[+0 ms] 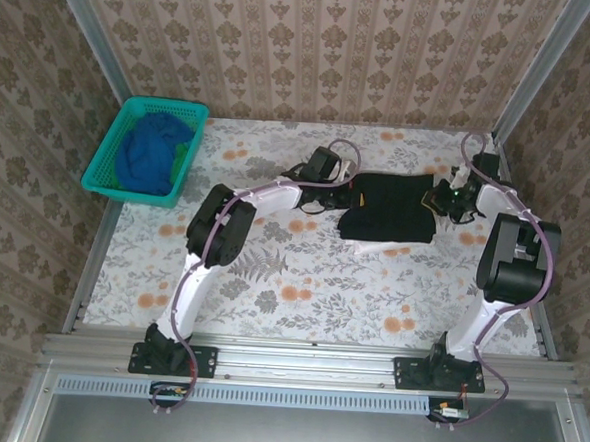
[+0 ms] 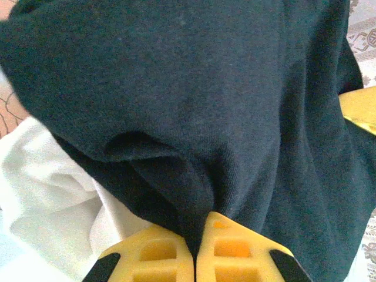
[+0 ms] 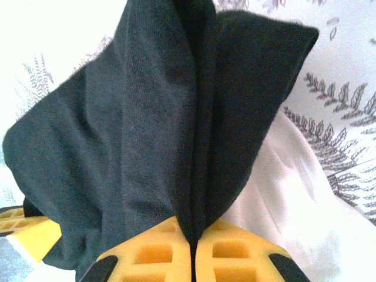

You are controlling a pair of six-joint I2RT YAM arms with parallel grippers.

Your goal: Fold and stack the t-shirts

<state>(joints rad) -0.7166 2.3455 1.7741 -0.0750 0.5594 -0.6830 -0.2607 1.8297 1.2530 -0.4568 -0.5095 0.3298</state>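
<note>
Floral wallpaper (image 1: 315, 52) boxes in a flower-print surface (image 1: 301, 282) in the overhead view. Both arms reach to the far middle, where the black t-shirt (image 1: 388, 209) lies as a folded rectangle. The left claw (image 1: 349, 196) sits at its left edge and the right claw (image 1: 439, 200) at its right edge. A thin pale strip peeks out along the shirt's near edge, looks like the pale t-shirt (image 1: 378, 249) underneath. Way off in the far left corner there's a teal mesh basket (image 1: 104, 149) with the blue t-shirt (image 1: 149, 154) bunched up inside, well apart from everything else. Nothing sits between the arms and the black shirt.

Left wrist cam gets you what the overhead can't: the left claw (image 2: 197, 249) has its yellow fingers pressed together on a ridge of the black t-shirt (image 2: 205, 88), fabric pulled up into the pinch. The pale t-shirt (image 2: 53, 194) shows under it on the left, rumpled. At the right edge there's a yellow wedge (image 2: 361, 111), can't tell for sure what it belongs to, and a bit of the surface (image 2: 364, 35) above it.

Right wrist cam is the same deal. The right claw (image 3: 192, 255) is clamped on a vertical fold of the black t-shirt (image 3: 147, 135), which tents up away from the camera. The pale t-shirt (image 3: 294, 205) lies under it to the right, on the fern-print surface (image 3: 343, 100).
</note>
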